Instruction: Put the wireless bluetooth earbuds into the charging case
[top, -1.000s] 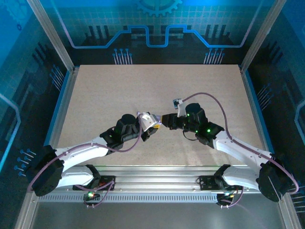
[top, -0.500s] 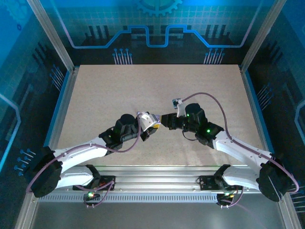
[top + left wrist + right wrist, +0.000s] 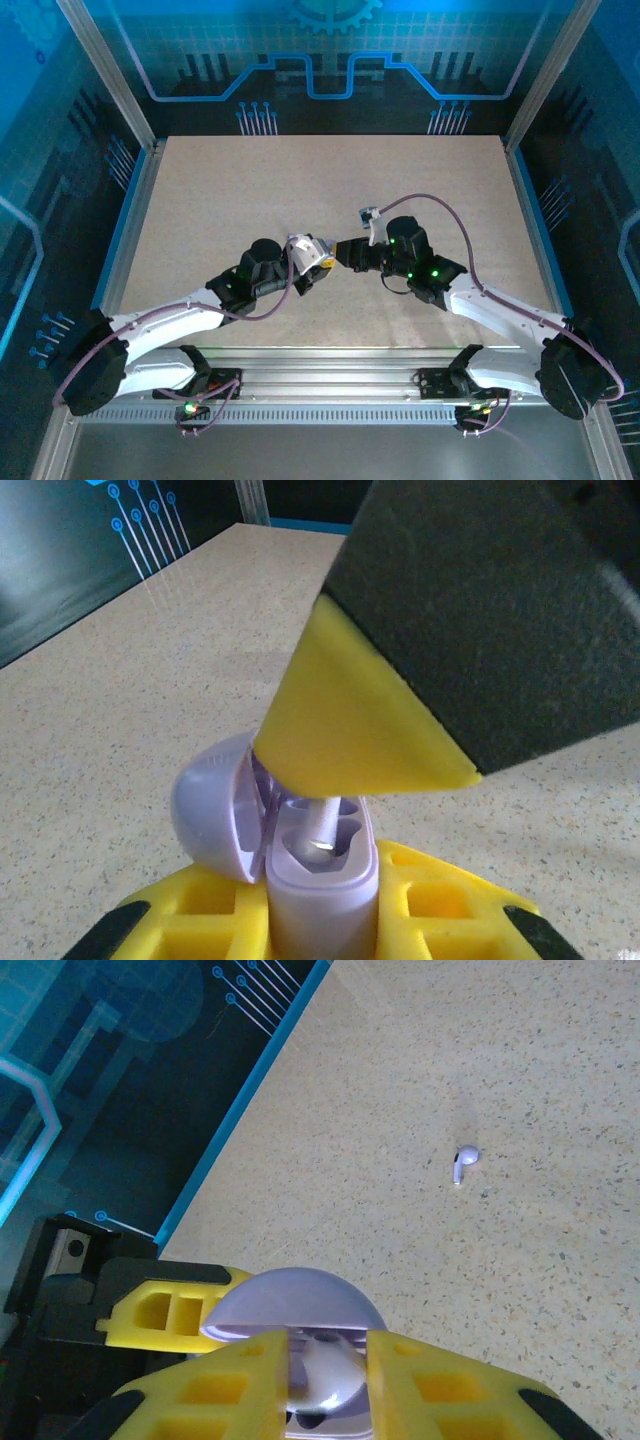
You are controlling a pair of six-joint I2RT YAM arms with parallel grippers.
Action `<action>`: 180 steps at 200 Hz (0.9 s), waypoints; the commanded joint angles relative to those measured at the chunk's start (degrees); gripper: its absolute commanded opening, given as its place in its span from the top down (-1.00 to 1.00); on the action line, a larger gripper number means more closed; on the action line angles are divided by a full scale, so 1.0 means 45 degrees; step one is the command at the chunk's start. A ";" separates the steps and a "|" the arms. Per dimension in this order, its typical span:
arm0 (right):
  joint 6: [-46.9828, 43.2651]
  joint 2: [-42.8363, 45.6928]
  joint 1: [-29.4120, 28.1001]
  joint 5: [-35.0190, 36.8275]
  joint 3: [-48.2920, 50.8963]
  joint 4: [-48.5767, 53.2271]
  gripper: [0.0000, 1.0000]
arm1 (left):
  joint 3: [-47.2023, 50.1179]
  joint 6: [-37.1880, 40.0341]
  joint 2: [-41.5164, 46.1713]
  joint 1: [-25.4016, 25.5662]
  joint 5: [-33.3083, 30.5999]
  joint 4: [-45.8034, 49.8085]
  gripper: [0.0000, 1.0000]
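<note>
Step now is the push-in: left gripper point(image 3: 320, 925) clamps the open purple case point(image 3: 315, 880), right gripper point(image 3: 328, 1385) pinches an earbud point(image 3: 322, 825) in its slot. Next it likely needs a soft push, then letting go; another earbud point(image 3: 465, 1163) lies farther off on the table point(image 3: 540, 1070).

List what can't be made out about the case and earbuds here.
Left wrist: earbud in the charging case, head hidden by a yellow fingertip.
Right wrist: case base cut off by bottom edge; whether right claw grips the earbud unclear.
Top external: case too small, crowded between left claw and right claw.
</note>
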State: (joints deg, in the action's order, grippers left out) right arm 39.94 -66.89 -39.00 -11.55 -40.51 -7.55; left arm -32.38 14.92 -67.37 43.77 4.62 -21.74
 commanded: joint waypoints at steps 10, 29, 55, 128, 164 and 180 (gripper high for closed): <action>-0.0234 -0.0040 -0.0204 -0.0197 -0.0119 -0.0111 0.42 | 0.0047 -0.0094 0.0451 0.0127 0.0807 -0.1146 0.69; -0.0248 0.0070 -0.0202 -0.0206 -0.0062 -0.0265 0.43 | 0.0062 -0.0101 0.0461 0.0118 0.0809 -0.1146 0.69; -0.0207 0.0071 -0.0216 -0.0245 -0.0060 -0.0280 0.43 | 0.0106 -0.0114 0.0451 0.0118 0.0805 -0.1224 0.69; 0.0094 0.0212 -0.0082 0.0077 -0.0091 0.0402 0.35 | 0.0221 0.0514 0.0453 0.0120 0.0471 -0.0912 0.69; 0.0563 -0.0137 0.0120 -0.0067 0.0261 0.0103 0.36 | 0.0165 0.0779 -0.0260 0.0124 0.0418 -0.1302 0.69; 0.0663 -0.0260 0.0244 -0.0174 0.0387 -0.0059 0.36 | 0.0094 0.0786 -0.0662 0.0124 0.0418 -0.1494 0.69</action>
State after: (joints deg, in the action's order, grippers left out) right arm 41.41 -66.70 -38.68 -11.99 -40.16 -7.64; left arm -31.97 16.88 -68.16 43.77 4.58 -23.53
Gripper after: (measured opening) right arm 0.322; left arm 0.215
